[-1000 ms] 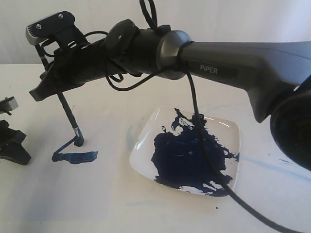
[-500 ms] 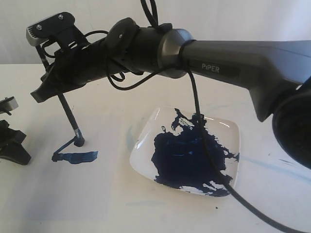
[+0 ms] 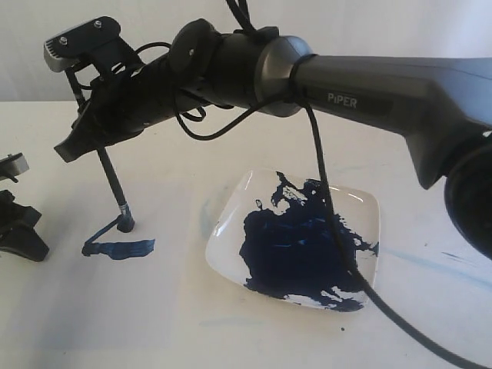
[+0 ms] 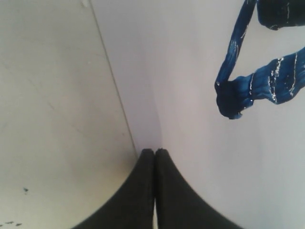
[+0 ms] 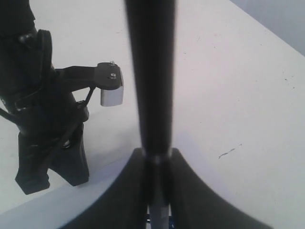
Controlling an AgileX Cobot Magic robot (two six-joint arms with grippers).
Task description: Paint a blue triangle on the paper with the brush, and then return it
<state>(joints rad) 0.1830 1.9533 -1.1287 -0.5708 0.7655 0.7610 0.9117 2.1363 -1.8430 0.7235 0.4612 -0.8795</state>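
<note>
Right claw (image 3: 79, 144) well above the table, brush (image 3: 112, 184) tilted, tip on paper (image 4: 181, 95).

You are at a robot lab bench, by every sign here. A plain cream tabletop (image 3: 61, 323) runs back to a bare pale wall (image 3: 369, 31). Across it reaches a grey-and-black arm (image 3: 400, 88) lettered PiPER. A loose black cable (image 3: 332, 231) hangs from it, and a small camera block (image 3: 77, 38) is bolted at its wrist. Its right tool (image 5: 156, 152) clamps a thin black brush (image 3: 113, 184). The left tool (image 4: 155, 152) shows its closed tips at the edge of the paper (image 4: 200, 95). The props are a white square dish (image 3: 369, 209) flooded with dark-blue paint (image 3: 296, 250), and faint blue smears (image 3: 430, 265) on the surface beside it.
</note>
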